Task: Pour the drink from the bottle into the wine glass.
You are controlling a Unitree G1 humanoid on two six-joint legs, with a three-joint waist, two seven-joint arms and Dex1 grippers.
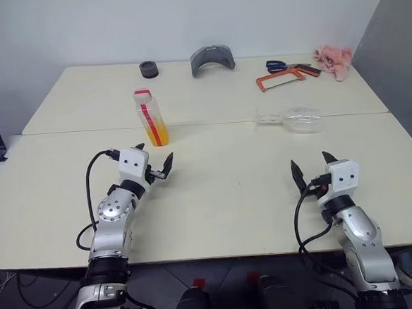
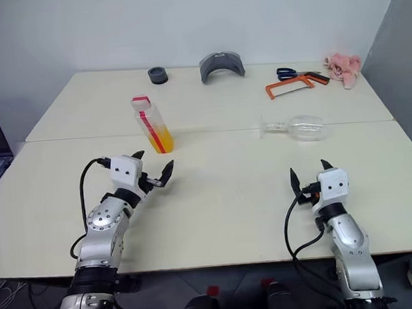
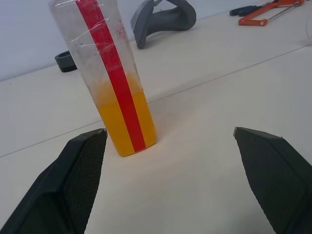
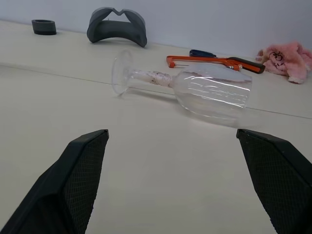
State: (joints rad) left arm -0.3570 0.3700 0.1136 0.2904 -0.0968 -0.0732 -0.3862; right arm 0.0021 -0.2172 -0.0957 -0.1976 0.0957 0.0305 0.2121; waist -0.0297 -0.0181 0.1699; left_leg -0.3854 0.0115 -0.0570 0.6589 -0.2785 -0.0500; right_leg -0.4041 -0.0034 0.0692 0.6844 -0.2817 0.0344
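Bottle (image 1: 151,116): seen upright on the table (image 1: 215,189), red cap on, orange drink (image 3: 124,124) filling its lower part.
Wine glass (image 1: 293,119): laid on its side, well to the right of the bottle, foot turned towards the bottle.
Left gripper (image 1: 157,160): spread wide, empty, held just in front of the bottle.
Right gripper (image 1: 311,165): spread wide, empty, held near the glass, far right of the bottle.
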